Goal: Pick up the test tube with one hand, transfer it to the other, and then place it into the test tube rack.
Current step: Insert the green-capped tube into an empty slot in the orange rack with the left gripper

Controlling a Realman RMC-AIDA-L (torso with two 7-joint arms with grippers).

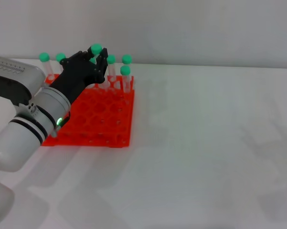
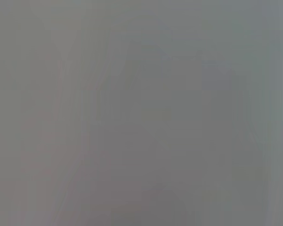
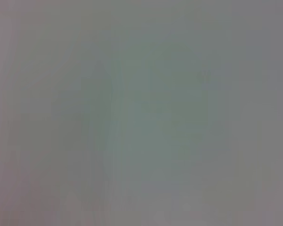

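Left gripper (image 1: 98,59) over far rows of test tube rack (image 1: 107,126), black fingers closed around test tube (image 1: 96,49) — green cap showing above fingertips, body mostly hidden. Other capped tubes (image 1: 126,71) stand just beside, in far holes. Right gripper not in head view; both wrist views show nothing usable. Risks, as judgement: tip missing hole and catching grid edge, tube tilting on release, fingers knocking neighbour tubes when opening — crowding at that end causes it.
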